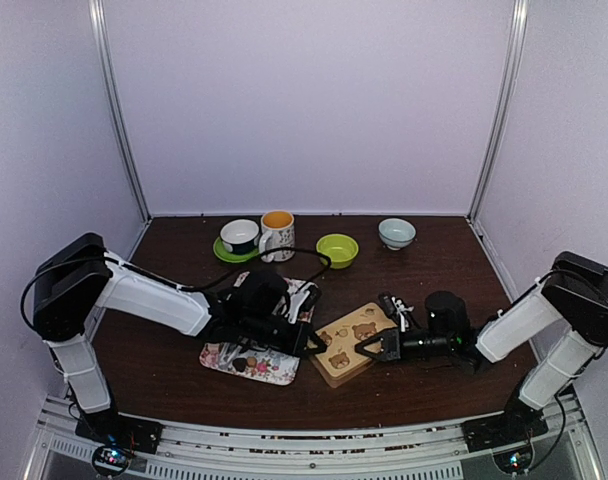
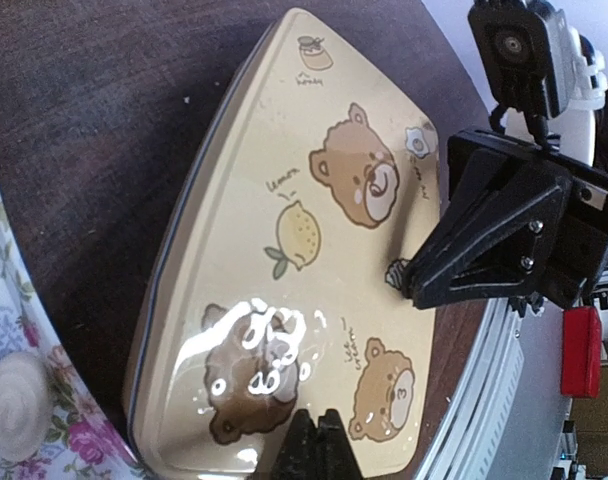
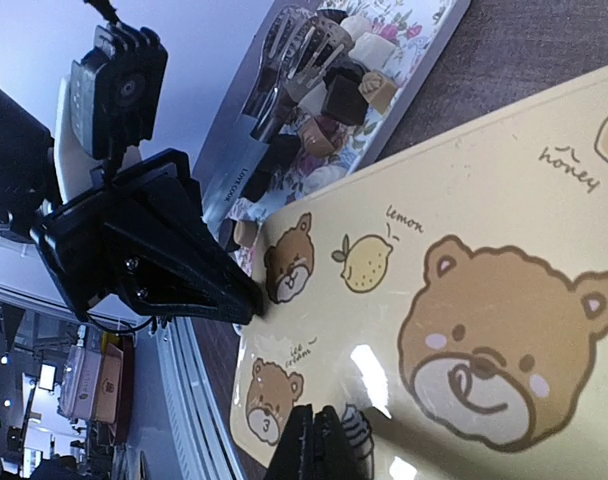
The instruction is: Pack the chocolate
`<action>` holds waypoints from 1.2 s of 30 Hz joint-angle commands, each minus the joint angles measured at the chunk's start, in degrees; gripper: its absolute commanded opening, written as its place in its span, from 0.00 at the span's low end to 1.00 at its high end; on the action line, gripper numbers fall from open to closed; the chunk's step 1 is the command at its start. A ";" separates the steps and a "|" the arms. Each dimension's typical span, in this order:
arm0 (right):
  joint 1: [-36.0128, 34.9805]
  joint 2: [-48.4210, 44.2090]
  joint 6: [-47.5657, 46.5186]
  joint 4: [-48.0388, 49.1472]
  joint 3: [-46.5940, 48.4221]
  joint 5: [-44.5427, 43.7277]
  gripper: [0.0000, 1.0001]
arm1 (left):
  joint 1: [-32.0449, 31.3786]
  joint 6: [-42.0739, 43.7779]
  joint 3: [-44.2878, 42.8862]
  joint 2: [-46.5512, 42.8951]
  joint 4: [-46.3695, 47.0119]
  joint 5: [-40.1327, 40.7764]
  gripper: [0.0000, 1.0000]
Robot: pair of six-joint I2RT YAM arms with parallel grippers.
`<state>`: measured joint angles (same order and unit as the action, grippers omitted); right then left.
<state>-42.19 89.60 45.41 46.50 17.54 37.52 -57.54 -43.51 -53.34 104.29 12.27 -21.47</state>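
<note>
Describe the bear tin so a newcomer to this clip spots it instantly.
On the dark table, look between the left gripper and right gripper. The tin lies flat there, right of the floral tray. Only it is tan with cartoon bears and a lemon.

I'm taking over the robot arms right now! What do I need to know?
Grippers: the left gripper is shut, with its tips at one end of the bear tin. The right gripper is shut over the lid, near its front edge. Neither holds anything.
Things: the chocolate is piled on the floral tray beside the tin, with the tongs.
Done: the tin's lid is on, so I cannot tell if any is inside.
Left: pack the pieces on the tray.
</note>
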 commanded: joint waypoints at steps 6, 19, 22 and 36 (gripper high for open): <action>-5.04 -1.89 4.70 6.60 -0.49 0.13 0.00 | 4.04 4.97 -5.55 -3.49 -4.82 0.01 0.00; -6.24 7.04 8.32 13.43 -1.95 -0.85 0.00 | 5.68 5.52 -9.35 9.37 -0.82 -8.51 0.00; -6.67 2.25 7.78 11.97 -1.55 -0.63 0.00 | 5.77 7.63 -12.25 8.25 -3.46 -7.78 0.00; -12.79 4.82 1.99 3.48 1.40 -11.35 0.00 | 7.00 10.52 -34.96 24.97 -11.60 -13.27 0.00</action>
<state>-54.94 84.71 46.57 47.05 21.10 31.38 -50.92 -34.02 -84.68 123.00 4.08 -32.27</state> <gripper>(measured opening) 0.004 0.008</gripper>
